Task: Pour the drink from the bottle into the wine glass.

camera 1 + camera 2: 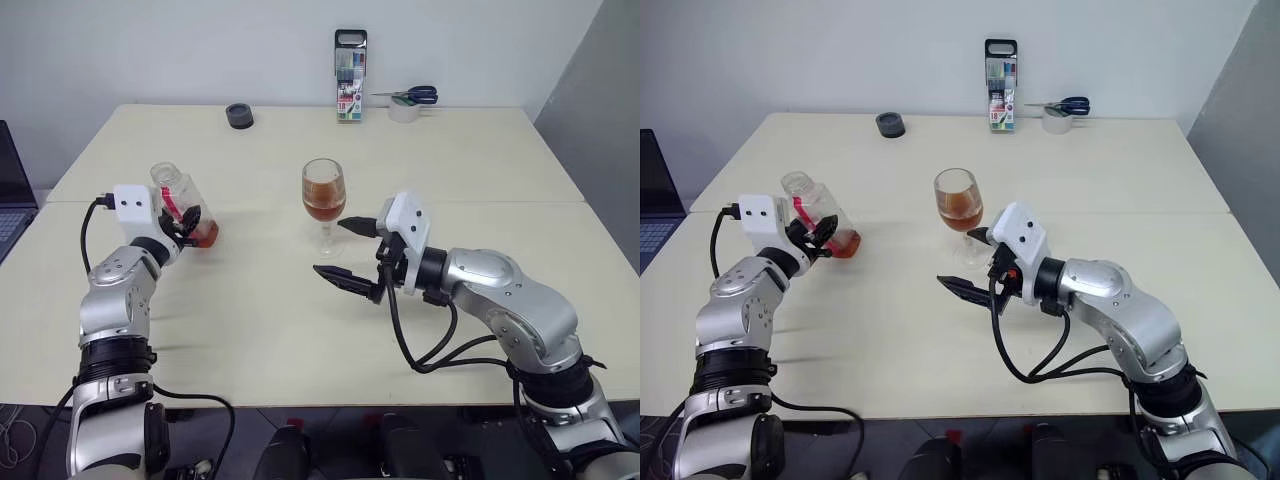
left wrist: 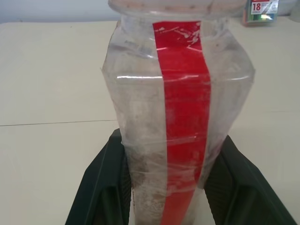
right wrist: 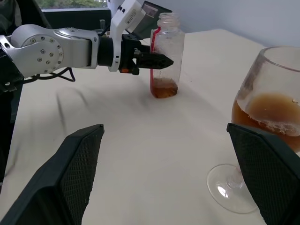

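Bottle (image 1: 183, 203) upright at the table's (image 1: 250, 330) left side, base on or just above the top — cannot tell which. Cap off, mouth open. A little reddish-brown drink (image 3: 163, 88) left at the bottom. Red label strip runs up the side facing the left wrist camera.

Left gripper (image 1: 186, 224) clamped on the bottle's lower body, one black finger (image 2: 101, 187) on each side.

Glass (image 1: 324, 200) stands near table centre, well apart from the bottle, bowl roughly half full of the same liquid.

Right gripper (image 1: 345, 252) beside the glass foot, on the robot's side of it, jaws spread wide, holding nothing. In the right wrist view one finger (image 3: 272, 173) overlaps the bowl; contact unclear.

Far edge: marker pack (image 1: 350, 76), tape roll (image 1: 404, 110) with blue-handled scissors (image 1: 415, 95) on top, small dark round object (image 1: 239, 116).
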Robot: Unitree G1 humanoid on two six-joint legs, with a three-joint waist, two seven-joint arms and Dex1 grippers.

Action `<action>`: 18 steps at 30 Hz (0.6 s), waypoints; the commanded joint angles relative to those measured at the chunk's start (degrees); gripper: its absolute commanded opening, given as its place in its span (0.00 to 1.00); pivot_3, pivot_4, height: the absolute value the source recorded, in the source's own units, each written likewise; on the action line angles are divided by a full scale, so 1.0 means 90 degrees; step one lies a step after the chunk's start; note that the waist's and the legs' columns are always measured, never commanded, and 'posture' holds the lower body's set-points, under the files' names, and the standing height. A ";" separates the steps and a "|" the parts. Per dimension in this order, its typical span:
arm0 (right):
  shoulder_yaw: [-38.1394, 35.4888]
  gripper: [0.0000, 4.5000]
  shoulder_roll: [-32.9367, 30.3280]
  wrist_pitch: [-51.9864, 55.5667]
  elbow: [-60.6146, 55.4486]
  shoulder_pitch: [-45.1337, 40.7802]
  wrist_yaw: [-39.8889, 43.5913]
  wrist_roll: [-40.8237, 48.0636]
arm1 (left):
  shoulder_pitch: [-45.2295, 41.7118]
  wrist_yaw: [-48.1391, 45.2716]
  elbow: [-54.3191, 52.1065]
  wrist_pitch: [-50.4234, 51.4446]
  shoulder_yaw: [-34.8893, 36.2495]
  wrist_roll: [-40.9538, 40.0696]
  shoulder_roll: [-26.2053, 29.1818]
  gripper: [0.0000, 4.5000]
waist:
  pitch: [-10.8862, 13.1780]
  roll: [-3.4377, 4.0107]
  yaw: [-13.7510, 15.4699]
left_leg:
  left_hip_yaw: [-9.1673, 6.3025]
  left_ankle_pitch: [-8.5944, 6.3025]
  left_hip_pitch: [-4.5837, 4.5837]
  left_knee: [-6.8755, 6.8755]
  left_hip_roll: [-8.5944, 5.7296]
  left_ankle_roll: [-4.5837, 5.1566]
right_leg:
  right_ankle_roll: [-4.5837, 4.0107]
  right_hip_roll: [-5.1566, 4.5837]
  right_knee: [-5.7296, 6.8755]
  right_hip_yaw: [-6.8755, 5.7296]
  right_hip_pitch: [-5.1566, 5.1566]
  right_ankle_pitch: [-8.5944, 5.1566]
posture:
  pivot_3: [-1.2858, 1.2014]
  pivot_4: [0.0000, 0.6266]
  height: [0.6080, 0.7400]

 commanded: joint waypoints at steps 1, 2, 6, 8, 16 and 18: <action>0.0027 1.00 0.0003 -0.0182 -0.0088 -0.0126 0.0093 -0.0096 | 0.0104 -0.0082 -0.0013 -0.0214 0.0038 -0.0030 -0.0036 0.38 | 0.0000 0.0000 0.0003 | 0.0000 0.0000 0.0000 0.0000 0.0000 0.0000 | 0.0000 0.0000 0.0000 0.0000 0.0000 0.0000 | 0.52 0.24 1.00; 0.0033 1.00 0.0008 -0.0190 -0.0084 -0.0126 0.0100 -0.0111 | 0.0122 -0.0094 -0.0003 -0.0269 0.0015 -0.0003 -0.0027 0.45 | 0.0000 0.0000 0.0003 | 0.0000 0.0000 0.0000 0.0000 0.0000 0.0000 | 0.0000 0.0000 0.0000 0.0000 0.0000 0.0000 | 0.52 0.24 1.00; 0.0036 1.00 0.0032 -0.0195 -0.0092 -0.0109 0.0107 -0.0147 | 0.0187 -0.0122 0.0005 -0.0400 -0.0009 0.0031 -0.0018 0.74 | 0.0000 0.0000 0.0004 | 0.0001 0.0000 0.0000 -0.0001 0.0000 0.0001 | 0.0000 0.0000 -0.0001 0.0001 0.0000 0.0000 | 0.52 0.24 1.00; 0.0034 1.00 0.0040 -0.0192 -0.0102 -0.0092 0.0102 -0.0158 | 0.0238 -0.0132 -0.0006 -0.0485 -0.0040 0.0096 -0.0007 0.88 | 0.0000 0.0000 0.0004 | 0.0000 -0.0001 0.0000 -0.0001 0.0000 0.0001 | 0.0000 0.0000 -0.0002 0.0000 0.0000 0.0000 | 0.52 0.24 1.00; 0.0177 1.00 0.0206 -0.1141 0.0366 0.0599 -0.0255 -0.0875 | 0.0679 -0.0014 -0.0269 -0.1045 -0.0311 0.0596 0.0030 1.00 | -0.0007 -0.0011 0.0012 | 0.0002 -0.0001 0.0000 -0.0004 0.0000 0.0002 | 0.0000 0.0001 -0.0006 0.0000 0.0000 0.0000 | 0.52 0.24 1.00; 0.0091 1.00 0.0292 -0.1552 0.0481 0.1124 -0.0427 -0.1075 | 0.0953 0.0147 -0.0498 -0.1035 -0.0377 0.0808 0.0061 1.00 | -0.0009 -0.0014 0.0015 | 0.0000 -0.0001 -0.0001 -0.0008 0.0002 0.0001 | 0.0000 0.0000 -0.0007 -0.0002 0.0000 0.0000 | 0.52 0.24 1.00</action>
